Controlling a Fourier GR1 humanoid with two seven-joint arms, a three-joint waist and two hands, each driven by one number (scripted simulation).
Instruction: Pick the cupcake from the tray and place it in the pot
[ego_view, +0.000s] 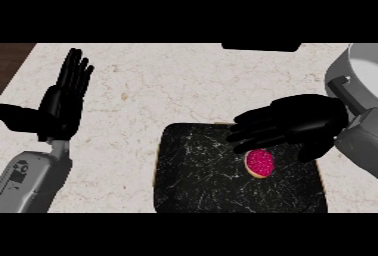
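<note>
The right robot hand hovers with fingers loosely spread, holding nothing, just above the pink-frosted cupcake on the black marbled tray at lower centre. The left robot hand rests open at upper left over the beige bench

Even, bright light, pale counter softly lit, no glare, faint shadows only

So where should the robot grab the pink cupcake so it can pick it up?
Probably by its tan sides, just under the pink top, coming down from above. The cupcake sits alone on the flat dark tray with bare tray all around, so fingers and thumb could close on opposite sides. The right hand hovers just above it, fingers relaxed. The left hand rests open at the left.
</note>
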